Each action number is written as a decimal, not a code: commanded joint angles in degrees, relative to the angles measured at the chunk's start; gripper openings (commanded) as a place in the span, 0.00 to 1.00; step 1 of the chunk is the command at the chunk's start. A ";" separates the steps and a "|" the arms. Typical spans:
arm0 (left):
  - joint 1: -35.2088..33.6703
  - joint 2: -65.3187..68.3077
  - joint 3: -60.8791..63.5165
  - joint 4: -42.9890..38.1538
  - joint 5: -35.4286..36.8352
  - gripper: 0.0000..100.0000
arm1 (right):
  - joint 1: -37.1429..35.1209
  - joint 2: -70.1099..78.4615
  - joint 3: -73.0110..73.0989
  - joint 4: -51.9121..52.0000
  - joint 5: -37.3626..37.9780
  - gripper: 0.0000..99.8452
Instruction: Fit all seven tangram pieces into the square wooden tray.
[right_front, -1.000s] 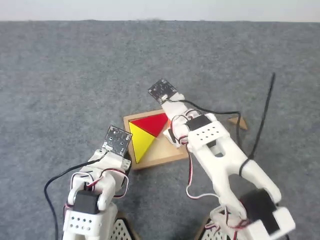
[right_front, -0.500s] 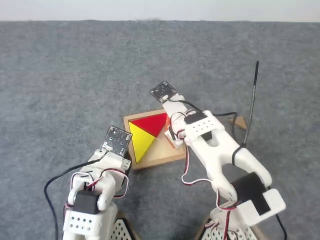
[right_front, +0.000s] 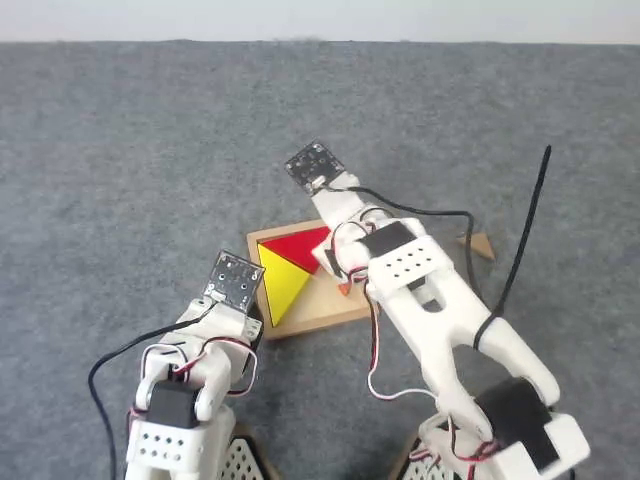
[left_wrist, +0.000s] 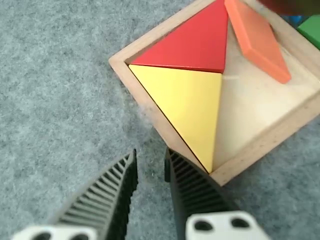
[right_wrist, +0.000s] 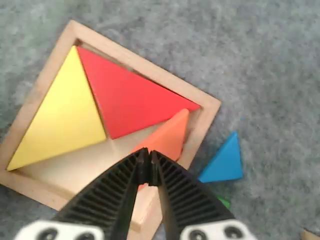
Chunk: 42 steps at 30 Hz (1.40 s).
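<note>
The square wooden tray (right_front: 312, 322) lies mid-table with a red triangle (right_front: 300, 245) and a yellow triangle (right_front: 280, 285) flat in it. In the right wrist view the red triangle (right_wrist: 132, 97) and yellow triangle (right_wrist: 62, 117) fill the tray's (right_wrist: 207, 107) far half. My right gripper (right_wrist: 149, 157) is over the tray's inner corner, shut on nothing above an orange piece (right_wrist: 167, 137) that tilts against the rim. The left wrist view shows that orange piece (left_wrist: 256, 40) slanting into the tray (left_wrist: 120, 65). My left gripper (left_wrist: 150, 162) hovers over carpet just outside the tray, open by a narrow gap and holding nothing.
A blue triangle (right_wrist: 225, 162) and a green piece's sliver (right_wrist: 223, 202) lie on the carpet beside the tray. A tan wooden piece (right_front: 478, 244) sits farther right. A black cable (right_front: 525, 230) arcs above the right arm. Grey carpet covers the table.
My right arm's wrist swung back and away from me, and the orange piece shifted slightly with it. The left arm has stayed still.
</note>
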 joint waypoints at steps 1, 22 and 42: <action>0.09 0.09 -0.40 0.26 0.79 0.09 | -1.10 3.82 -3.16 -1.45 -0.79 0.01; 0.09 0.09 -0.40 0.26 0.79 0.09 | 2.86 3.21 -8.97 -1.63 -3.96 0.01; 0.09 0.09 -0.40 0.26 0.79 0.09 | 2.86 2.33 1.76 -8.66 -1.85 0.01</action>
